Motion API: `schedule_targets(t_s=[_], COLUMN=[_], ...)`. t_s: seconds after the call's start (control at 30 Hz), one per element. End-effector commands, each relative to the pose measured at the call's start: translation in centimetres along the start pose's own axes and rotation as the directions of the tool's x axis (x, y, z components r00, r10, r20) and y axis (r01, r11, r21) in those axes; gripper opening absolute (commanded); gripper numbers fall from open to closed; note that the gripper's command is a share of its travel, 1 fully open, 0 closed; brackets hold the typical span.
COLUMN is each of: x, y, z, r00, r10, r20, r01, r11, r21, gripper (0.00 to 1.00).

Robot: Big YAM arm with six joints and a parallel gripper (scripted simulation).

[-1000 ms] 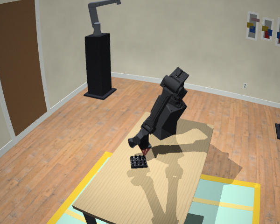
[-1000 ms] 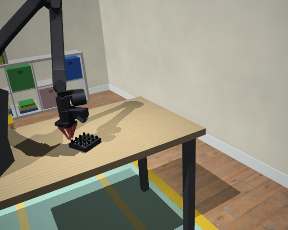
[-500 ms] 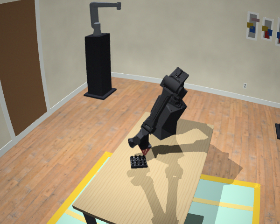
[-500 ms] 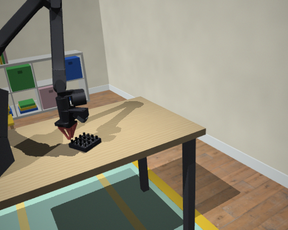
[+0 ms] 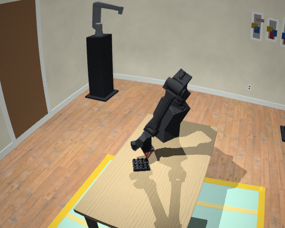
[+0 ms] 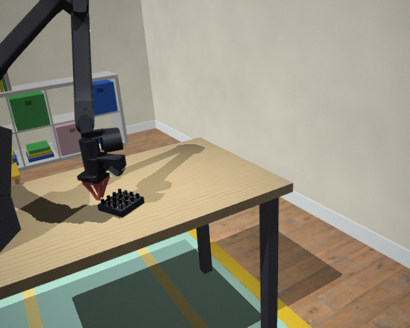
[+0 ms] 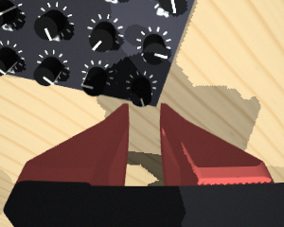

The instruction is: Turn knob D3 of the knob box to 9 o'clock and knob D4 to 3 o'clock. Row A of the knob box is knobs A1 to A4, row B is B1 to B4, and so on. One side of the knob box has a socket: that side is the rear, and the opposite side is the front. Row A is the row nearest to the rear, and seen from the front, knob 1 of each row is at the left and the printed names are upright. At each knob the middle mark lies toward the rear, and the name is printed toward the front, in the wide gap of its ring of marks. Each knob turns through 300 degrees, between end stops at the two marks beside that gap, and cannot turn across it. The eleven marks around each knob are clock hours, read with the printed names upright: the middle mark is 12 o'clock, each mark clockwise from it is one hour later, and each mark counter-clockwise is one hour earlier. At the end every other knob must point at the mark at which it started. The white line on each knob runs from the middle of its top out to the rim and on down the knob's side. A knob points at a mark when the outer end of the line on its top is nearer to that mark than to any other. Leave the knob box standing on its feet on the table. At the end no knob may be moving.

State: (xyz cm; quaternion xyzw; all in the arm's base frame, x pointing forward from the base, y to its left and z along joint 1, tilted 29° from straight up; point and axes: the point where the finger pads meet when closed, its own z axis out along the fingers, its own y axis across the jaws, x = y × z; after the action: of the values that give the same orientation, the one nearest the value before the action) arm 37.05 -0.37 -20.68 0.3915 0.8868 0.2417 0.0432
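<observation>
The black knob box stands flat on the table. My gripper is slightly open, with nothing between its red fingers. Its tips are just off the front edge, beside the D4 corner. In the wrist view, knob D4 is straight beyond the finger gap, in shadow; its line points down in the picture, about 5 o'clock. Knob D3, to its left, has its line toward the left, about 9 o'clock. The top and exterior views are too small to read the lines.
Knobs D2 and D1 continue row D to the left. Knobs C4 and C3 stand close behind D4 and D3. The table extends beyond the box, away from the arm's base.
</observation>
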Motion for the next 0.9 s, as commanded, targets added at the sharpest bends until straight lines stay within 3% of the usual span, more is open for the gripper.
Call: schedule_targets(t_s=[0.0, 0.17, 0.2, 0.3, 0.87], x=[-0.5, -0.5, -1.3, -0.3, -0.7], y=[0.4, 0.3, 1.0, 0.5, 0.5], z=[0.5, 0.7, 0.1, 1.2, 1.2], r00=[1.0, 1.0, 0.999, 1.0, 1.0], r10=[0.002, 0.003, 0.0, -0.002, 0.003], r20=[0.012, 0.013, 0.033, 0.01, 0.015], r01=[-0.002, -0.003, 0.001, 0.002, -0.003], r11=[1.0, 1.0, 1.0, 1.0, 1.0], r21=[-0.006, -0.006, -0.02, -0.005, -0.007], gripper=[0.19, 0.19, 0.19, 0.19, 0.19])
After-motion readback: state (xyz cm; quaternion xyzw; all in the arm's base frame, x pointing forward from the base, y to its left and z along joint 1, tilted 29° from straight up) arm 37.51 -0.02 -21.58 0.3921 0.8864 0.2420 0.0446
